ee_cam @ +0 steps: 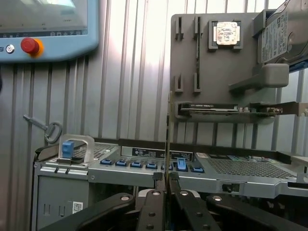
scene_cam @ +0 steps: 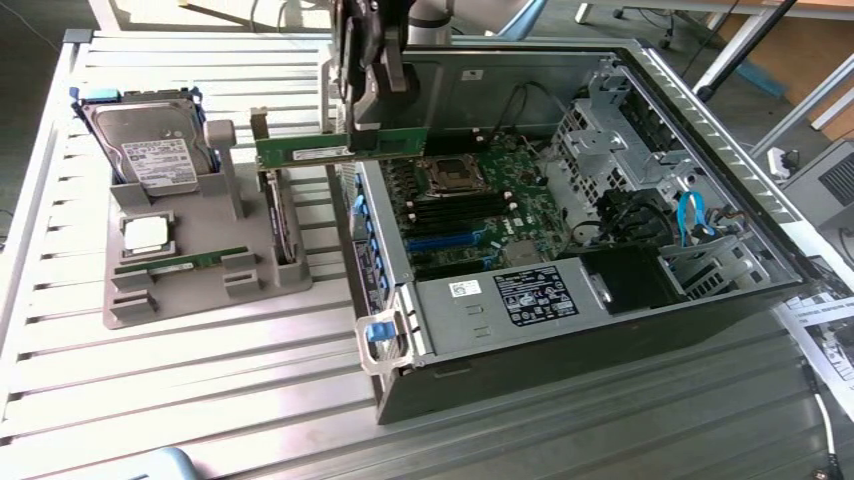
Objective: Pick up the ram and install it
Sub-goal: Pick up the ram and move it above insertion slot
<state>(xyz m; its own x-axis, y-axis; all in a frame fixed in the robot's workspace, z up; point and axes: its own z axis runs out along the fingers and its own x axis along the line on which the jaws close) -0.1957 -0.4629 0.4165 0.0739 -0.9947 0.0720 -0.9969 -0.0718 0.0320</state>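
The pick-up is done and the install is not. The gripper [scene_cam: 380,140] holds the ram [scene_cam: 310,151] in the air, well clear of the grey holder [scene_cam: 200,295] that sits on the slatted surface [scene_cam: 200,400] at the exterior view's left. In the wrist view the fingers [ee_cam: 154,202] are pinched on the ram [ee_cam: 167,139], which shows edge-on as a thin line rising between them.

In the exterior view the stick lies level. Its free end reaches out past the left wall of the open computer case [scene_cam: 694,320] toward the holder, and the gripped end is over the far-left part of the motherboard [scene_cam: 514,190]. It touches nothing else.

The black memory slots [scene_cam: 454,210] lie lower and nearer than the stick, and no stick stands in them, so lowering, lining up and seating the ram all appear to be left. The hard drive [scene_cam: 147,145] and the CPU chip [scene_cam: 144,232] are in the holder.
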